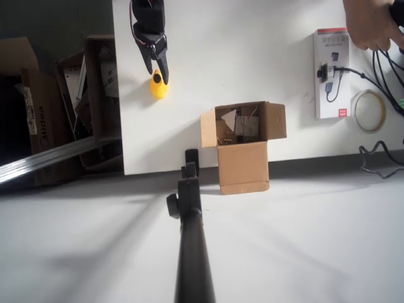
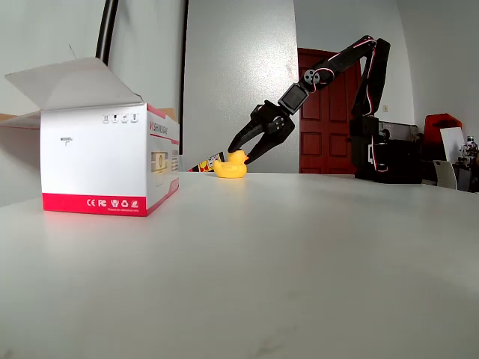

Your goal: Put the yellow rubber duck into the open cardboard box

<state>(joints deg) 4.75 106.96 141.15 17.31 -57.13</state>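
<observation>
While the gripper (image 2: 238, 153) straddles the yellow rubber duck (image 1: 158, 86) with jaws spread, near the table's (image 1: 252, 38) left edge overhead, open cardboard box (image 1: 243, 148) at the front edge.

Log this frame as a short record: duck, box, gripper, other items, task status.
duck: yellow rubber duck sits on the white table, outside the box
box: open cardboard box at the table's edge, flaps up, papery clutter inside
gripper: gripper lowered with jaws straddling the duck; whether it is gripped, cannot tell
other items: white and red carton, tape roll, a person's hand at the corner
task status: duck not yet in box
</observation>
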